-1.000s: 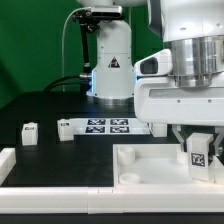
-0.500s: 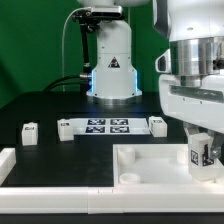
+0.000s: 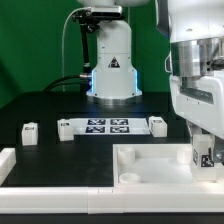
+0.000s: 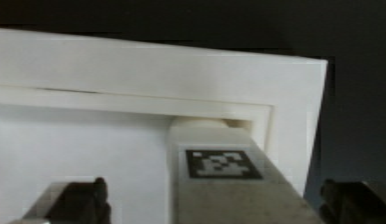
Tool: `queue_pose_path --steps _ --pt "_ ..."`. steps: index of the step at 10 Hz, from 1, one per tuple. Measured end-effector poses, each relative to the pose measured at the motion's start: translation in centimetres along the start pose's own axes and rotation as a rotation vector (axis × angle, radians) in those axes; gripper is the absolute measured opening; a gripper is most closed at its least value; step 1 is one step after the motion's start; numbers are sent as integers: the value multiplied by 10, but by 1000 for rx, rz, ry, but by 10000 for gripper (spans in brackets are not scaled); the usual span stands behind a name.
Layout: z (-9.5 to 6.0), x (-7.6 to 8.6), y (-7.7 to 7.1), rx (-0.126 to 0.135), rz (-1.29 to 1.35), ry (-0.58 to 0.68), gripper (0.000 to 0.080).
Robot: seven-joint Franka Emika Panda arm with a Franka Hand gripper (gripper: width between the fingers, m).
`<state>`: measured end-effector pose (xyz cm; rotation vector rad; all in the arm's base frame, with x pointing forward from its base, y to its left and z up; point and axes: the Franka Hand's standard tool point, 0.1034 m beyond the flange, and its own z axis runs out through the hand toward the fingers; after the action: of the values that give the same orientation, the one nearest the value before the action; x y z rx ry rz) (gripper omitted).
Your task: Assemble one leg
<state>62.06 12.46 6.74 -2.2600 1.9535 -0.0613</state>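
Observation:
My gripper (image 3: 204, 158) is at the exterior view's far right, open around the leg (image 3: 202, 154), a small white block with a square marker tag. The leg stands upright at the right-hand corner of the large white square tray-like piece (image 3: 150, 165). In the wrist view the leg (image 4: 222, 170) runs between my two dark fingers (image 4: 83, 200), and its far end reaches the tray's corner (image 4: 261, 100). Whether the leg's end sits in the socket is hidden. Three more legs (image 3: 29, 132) (image 3: 64, 127) (image 3: 157, 124) lie on the black table.
The marker board (image 3: 105, 126) lies at mid table, between two of the loose legs. A white bracket piece (image 3: 6, 160) sits at the left edge. A low white wall (image 3: 90, 205) runs along the front. The robot's base (image 3: 110, 70) stands behind.
My gripper has stayed with the leg at the tray's right-hand corner. The loose legs and the tray have not moved.

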Motion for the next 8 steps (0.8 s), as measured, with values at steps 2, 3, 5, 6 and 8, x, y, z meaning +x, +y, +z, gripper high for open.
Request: queue_pose_path --steps 2,3,5,6,8 --pt "0 -1 0 -1 -271 1 644" --pt "0 -3 1 -3 -342 2 649" --pt "0 -4 0 -23 -657 25 649" --pt "0 -4 1 -38 -775 26 649" --pt "-1 -4 -1 -66 -1059 33 649"
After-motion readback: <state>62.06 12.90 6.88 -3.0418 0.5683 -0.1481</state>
